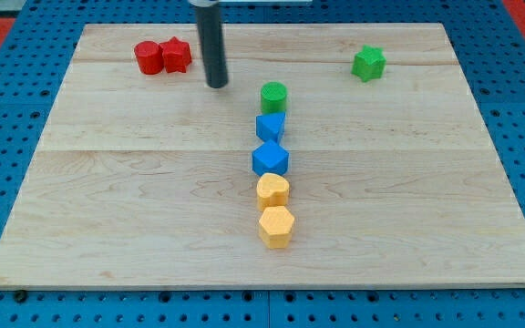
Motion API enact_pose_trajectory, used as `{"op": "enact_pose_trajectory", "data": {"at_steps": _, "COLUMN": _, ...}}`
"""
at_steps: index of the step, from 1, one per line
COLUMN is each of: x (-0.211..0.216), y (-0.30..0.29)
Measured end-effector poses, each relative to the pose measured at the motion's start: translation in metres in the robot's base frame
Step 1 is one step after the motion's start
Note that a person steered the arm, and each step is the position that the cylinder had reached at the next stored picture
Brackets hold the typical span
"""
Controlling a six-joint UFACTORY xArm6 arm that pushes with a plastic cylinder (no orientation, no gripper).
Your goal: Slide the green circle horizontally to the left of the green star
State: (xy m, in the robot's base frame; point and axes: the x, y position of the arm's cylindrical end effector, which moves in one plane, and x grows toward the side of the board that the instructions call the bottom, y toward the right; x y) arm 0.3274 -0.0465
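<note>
The green circle (273,96) sits near the middle of the board, toward the view's top. The green star (368,63) lies up and to the right of it, near the top edge. My tip (217,85) rests on the board to the left of the green circle, a short gap away and slightly higher in the view. It touches no block.
Below the green circle runs a column: a blue block (270,126), a blue hexagon-like block (270,159), a yellow block (272,190) and a yellow hexagon (276,226). Two red blocks (163,56) sit at the top left. The wooden board (108,182) lies on a blue pegboard.
</note>
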Motion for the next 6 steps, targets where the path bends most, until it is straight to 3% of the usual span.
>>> {"op": "enact_pose_trajectory", "data": {"at_steps": 2, "x": 0.063, "y": 0.025}}
{"op": "enact_pose_trajectory", "data": {"at_steps": 3, "x": 0.065, "y": 0.060}}
{"op": "enact_pose_trajectory", "data": {"at_steps": 4, "x": 0.032, "y": 0.088}}
{"op": "enact_pose_trajectory", "data": {"at_steps": 5, "x": 0.011, "y": 0.087}}
{"op": "enact_pose_trajectory", "data": {"at_steps": 6, "x": 0.026, "y": 0.067}}
